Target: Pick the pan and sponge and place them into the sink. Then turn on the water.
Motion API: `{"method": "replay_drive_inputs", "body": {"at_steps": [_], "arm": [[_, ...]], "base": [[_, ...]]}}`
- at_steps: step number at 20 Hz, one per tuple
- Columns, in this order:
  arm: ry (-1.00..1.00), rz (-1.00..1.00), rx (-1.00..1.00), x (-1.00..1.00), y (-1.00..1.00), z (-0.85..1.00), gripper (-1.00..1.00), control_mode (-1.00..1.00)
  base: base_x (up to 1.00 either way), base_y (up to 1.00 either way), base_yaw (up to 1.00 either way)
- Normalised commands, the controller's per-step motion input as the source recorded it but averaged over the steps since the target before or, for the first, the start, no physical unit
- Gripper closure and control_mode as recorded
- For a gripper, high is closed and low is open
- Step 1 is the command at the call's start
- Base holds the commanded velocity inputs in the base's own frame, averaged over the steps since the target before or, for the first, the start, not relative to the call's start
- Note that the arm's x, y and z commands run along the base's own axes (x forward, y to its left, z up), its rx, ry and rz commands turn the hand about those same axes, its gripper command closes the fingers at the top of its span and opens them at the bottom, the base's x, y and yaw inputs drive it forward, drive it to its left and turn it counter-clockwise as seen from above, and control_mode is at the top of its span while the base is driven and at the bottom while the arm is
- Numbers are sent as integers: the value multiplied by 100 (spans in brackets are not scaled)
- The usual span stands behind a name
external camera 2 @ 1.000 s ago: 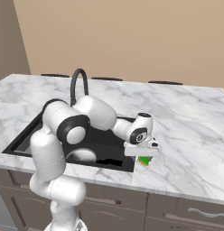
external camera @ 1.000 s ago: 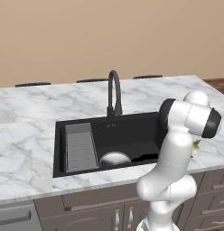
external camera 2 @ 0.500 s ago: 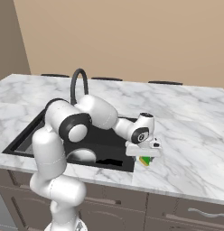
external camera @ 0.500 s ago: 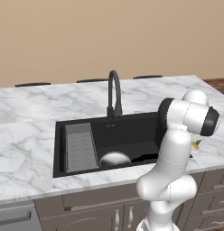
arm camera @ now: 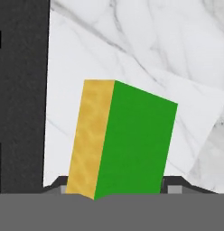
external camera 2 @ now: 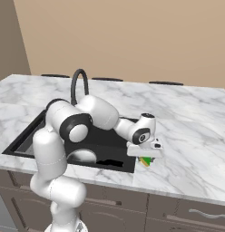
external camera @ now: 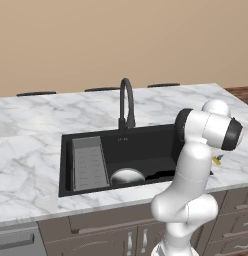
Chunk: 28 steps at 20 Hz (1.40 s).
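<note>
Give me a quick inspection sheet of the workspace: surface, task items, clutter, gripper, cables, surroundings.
Surface: white marble counter, black sink set into it.
Pan: already in the sink, beside the grey ribbed tray.
Sponge: yellow and green, on the counter right of the sink.
Water: no stream from the faucet.
Clutter: nothing seen.
Gripper: down over the sponge, fingers either side; grip cannot be told.
Cables: nothing seen.
Surroundings: tan wall, cabinets below.

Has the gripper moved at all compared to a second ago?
No. In the right base view the gripper hangs over the sponge beside the sink's right rim, as before.
</note>
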Motion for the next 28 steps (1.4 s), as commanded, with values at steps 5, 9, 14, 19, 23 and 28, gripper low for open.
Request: {"method": "replay_drive_inputs", "body": {"at_steps": [5,9,14,19,23,28], "arm": [[-2,-3,0,0,-2,-10,100,-100],[-5,-5,1,-1,-1,-3,100,-100],[-3,-8,2,-5,14,9,100,-100],[-3,-8,1,-8,29,28,100,-100],[-2,-6,0,-9,29,31,100,-100],[-2,-6,0,-10,27,32,100,-100]], "base": [[0,0,0],[0,0,0],[0,0,0],[0,0,0],[0,0,0],[0,0,0]]}}
